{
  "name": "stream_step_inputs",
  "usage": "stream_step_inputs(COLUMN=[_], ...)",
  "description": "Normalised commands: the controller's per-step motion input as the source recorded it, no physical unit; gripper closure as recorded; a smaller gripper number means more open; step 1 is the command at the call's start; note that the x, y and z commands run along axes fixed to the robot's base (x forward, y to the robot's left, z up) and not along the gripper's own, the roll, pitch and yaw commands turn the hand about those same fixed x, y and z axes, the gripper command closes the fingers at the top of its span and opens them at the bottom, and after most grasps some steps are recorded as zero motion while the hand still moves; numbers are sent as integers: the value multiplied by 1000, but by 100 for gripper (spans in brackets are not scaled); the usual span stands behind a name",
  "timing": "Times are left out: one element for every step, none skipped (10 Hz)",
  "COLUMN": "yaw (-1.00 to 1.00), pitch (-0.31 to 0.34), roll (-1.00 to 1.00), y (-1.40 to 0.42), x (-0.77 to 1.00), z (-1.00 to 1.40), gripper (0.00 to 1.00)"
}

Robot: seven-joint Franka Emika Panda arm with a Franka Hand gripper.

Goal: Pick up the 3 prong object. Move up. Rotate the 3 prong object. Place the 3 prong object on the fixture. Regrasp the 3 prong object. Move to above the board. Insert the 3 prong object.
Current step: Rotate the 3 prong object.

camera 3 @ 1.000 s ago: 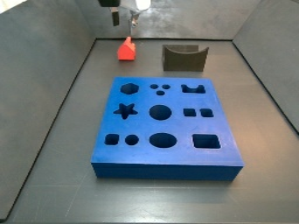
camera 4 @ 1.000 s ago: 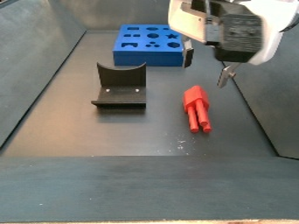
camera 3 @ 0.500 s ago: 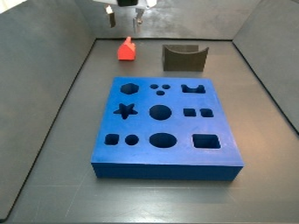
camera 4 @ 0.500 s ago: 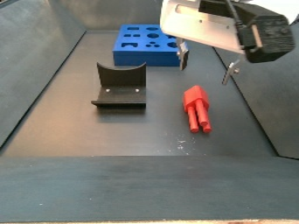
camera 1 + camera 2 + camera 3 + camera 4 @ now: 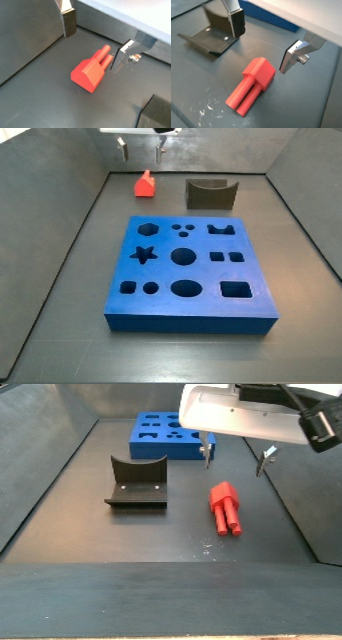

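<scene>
I'm seeing the gripper (image 5: 93, 42) hanging above the 3 prong object (image 5: 93, 69), jaws spread wide, nothing between them. In both wrist views the two fingers (image 5: 236, 22) are standing well apart with clear floor between them and the red piece; no contact. One finger is showing its dark pad, the other is showing mostly its silver plate with a small bolt at the side.

The 3 prong object (image 5: 251, 85) is lying flat on the dark floor, untouched. It's a bright red-orange piece: a blocky wedge-shaped head at one end, rounded prongs running out of the other. In a side view (image 5: 225, 507) it's lying lengthwise on the floor just beside the fixture (image 5: 136, 483), a gap between them, with the prongs pointing toward the camera. In a side view (image 5: 144, 185) it's sitting at the far end of the floor, beyond the board (image 5: 190, 274), level with the fixture (image 5: 210, 194).

The fixture is standing empty. In a wrist view (image 5: 212, 33) I'm getting its dark upright and base plate near the piece, not touching it.

The board (image 5: 170, 435) is lying flat, blue, cutouts facing up: star, circles, squares, hexagon, notched slot. All open as far as I can tell.

In a side view the gripper (image 5: 237, 456) is showing below the white wrist body, fingertips clear above the piece. In a side view (image 5: 142, 142) only the finger ends are in frame at the top edge.
</scene>
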Motion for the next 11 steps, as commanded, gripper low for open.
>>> stream_step_inputs(yaw=[698,477,273,0,-39,-44,-41,-30,-25,-19,-18], pitch=[-38,-37,-37,0,-1,-30,-33,-36,-34,-26,-27], roll=[14,13,13,0,0,6,6,5,4,0,0], y=[-3,-3,-3,0,0,4,5,8,10,13,13], x=[42,41,40,0,0,19,24,34,42,53,54], z=[-41,-42,-43,-1000,-1000,-1000,-1000,-1000,-1000,-1000,-923], gripper=[0,0,0,0,0,0,0,0,0,0,0])
